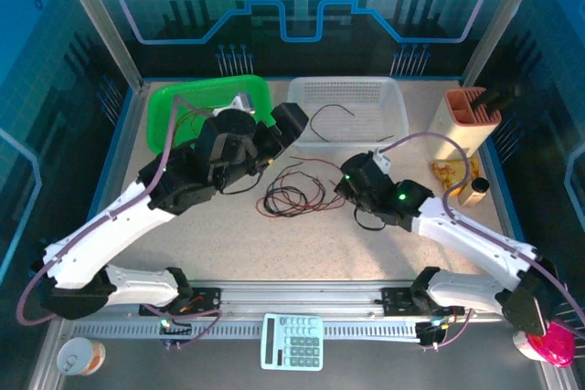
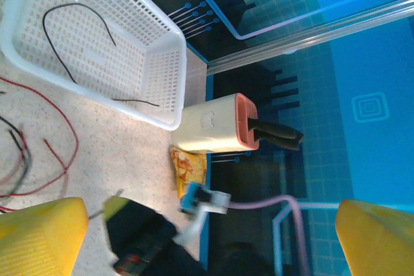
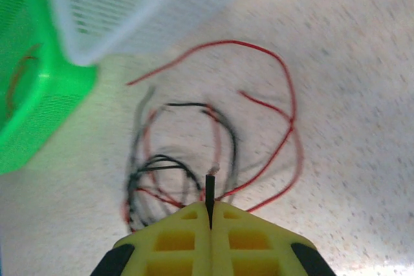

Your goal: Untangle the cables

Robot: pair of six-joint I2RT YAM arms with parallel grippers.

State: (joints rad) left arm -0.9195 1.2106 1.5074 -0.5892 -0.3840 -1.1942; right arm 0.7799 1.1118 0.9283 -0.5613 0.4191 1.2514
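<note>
yellow fingers (image 3: 162, 240) of the right end effector (image 3: 211, 212) are seen closest, pressed together on the end of a black cable (image 3: 209, 192), whose short stub stands up from between them.

the speckled bench (image 1: 274, 253) is spread under everything. the left arm (image 1: 119, 226) is stretched from the near left toward the far middle, and the right arm (image 1: 475, 235) from the near right toward the centre. the left end effector (image 1: 291, 121) is held above the gap between the two baskets, its yellow fingers (image 2: 39, 237) set wide apart with nothing between them.

a green basket (image 1: 164, 102) is placed at the far left and a white basket (image 1: 393, 125) just beside it on the right. a thin red wire (image 1: 187, 121) is seen in the green basket, and a loose black wire (image 2: 71, 37) is curled on the floor of the white one.

a knife block (image 1: 466, 116) is stood at the far right, with a yellow snack packet (image 2: 189, 169) lying near its foot. a calculator (image 1: 292, 342) is laid on the near rail between the arm bases.

the cables (image 1: 292, 194) are gathered on the bench in front of the white basket, between the two end effectors: thin red and black loops, overlapped and loosely curled, with one red strand arched out toward the right.
</note>
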